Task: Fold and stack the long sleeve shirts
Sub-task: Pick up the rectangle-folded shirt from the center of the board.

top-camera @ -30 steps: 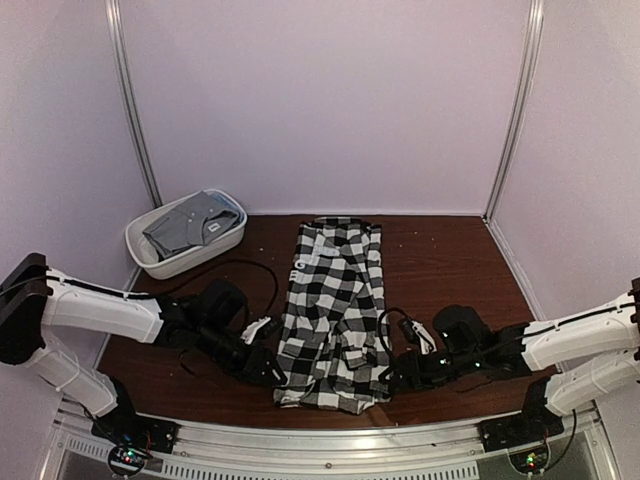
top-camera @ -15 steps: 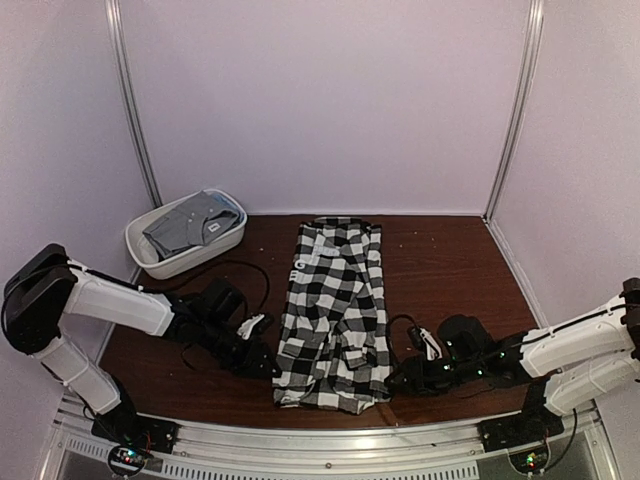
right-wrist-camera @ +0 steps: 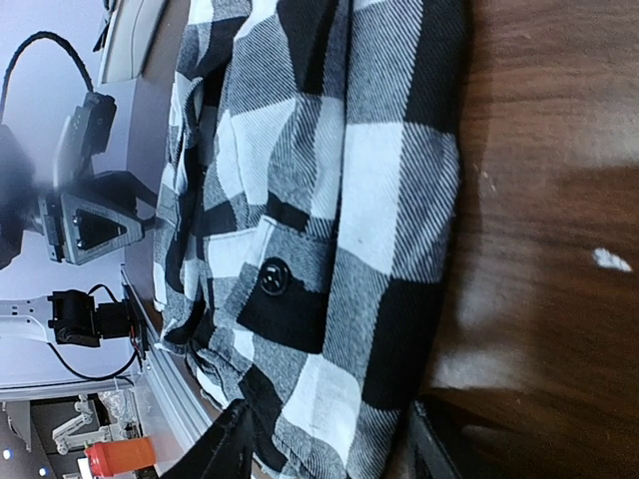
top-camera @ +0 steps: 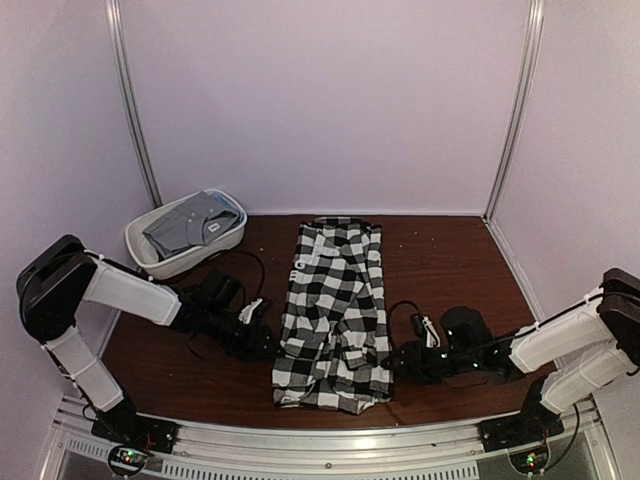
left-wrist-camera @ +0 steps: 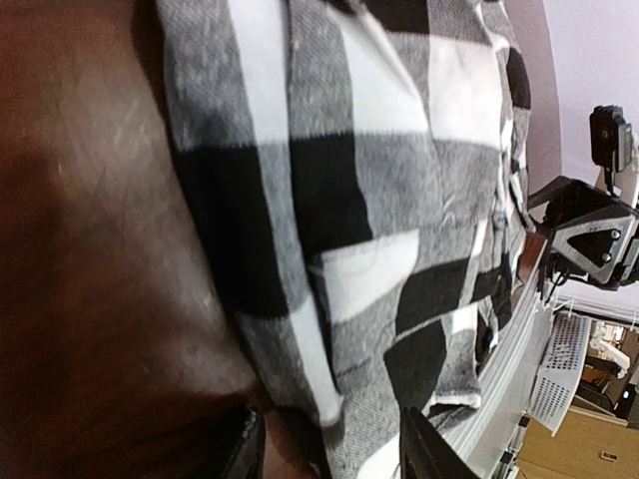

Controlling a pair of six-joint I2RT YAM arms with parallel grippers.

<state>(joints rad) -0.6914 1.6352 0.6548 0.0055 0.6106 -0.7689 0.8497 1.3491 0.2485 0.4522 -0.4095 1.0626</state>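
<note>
On dark wood point(top-camera: 450, 260), soft checked shirt point(top-camera: 335, 300)

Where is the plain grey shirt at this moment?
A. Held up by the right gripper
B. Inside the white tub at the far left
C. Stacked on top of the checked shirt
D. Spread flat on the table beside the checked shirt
B: the grey shirt lies bunched inside the white tub, and only the checked shirt is spread on the table.

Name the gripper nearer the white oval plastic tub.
Left. The left gripper is on the same side of the black-and-white checked shirt as the tub; the right gripper is opposite.
</note>
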